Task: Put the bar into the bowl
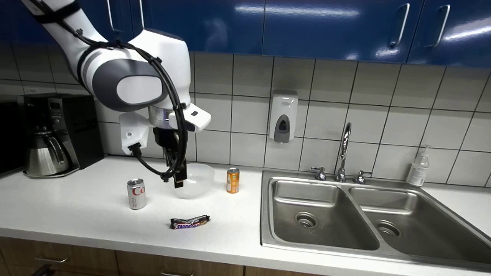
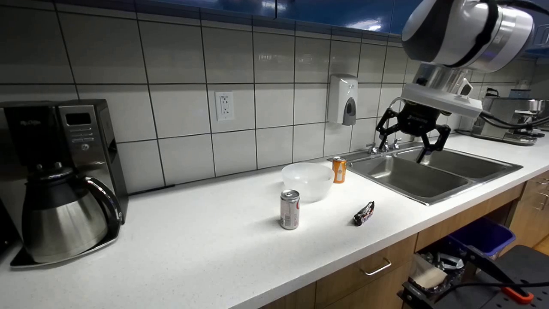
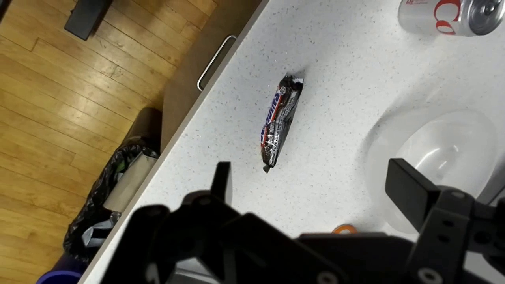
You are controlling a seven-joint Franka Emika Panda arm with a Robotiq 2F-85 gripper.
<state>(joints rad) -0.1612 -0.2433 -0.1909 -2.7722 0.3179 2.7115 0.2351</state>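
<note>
Spanning the workspace: white speckled slab counter [image 1: 76,211], one white-and-grey jointed arm [image 1: 138,90] over it, brushed-steel two-basin sink [image 1: 266,207] let in. Black two-finger gripper [image 3: 315,185] hangs above the counter, jaws wide apart, holding nothing. Toward the counter's back: round translucent whitish plastic bowl [image 2: 313,184], smooth-walled, between a silver-and-red metal can [image 1: 137,193] and an orange metal can [image 1: 233,180], both upright cylinders. Smallest: dark brown elongated candy bar [image 3: 281,122], crinkled shiny wrapper, light lettering, lying on the counter nearer the front edge, outside the bowl and apart from it. Key relation: in the wrist view the bar sits up-frame of the jaws and lower than them, within the width of the gap, closer to the jaw away from the bowl. Long axis runs roughly square to the line joining the jaws, so I'd expect little rotation. My read: pick comes next; shift toward bar, descend, straddle narrow width. Slick wrapper might slip.
</note>
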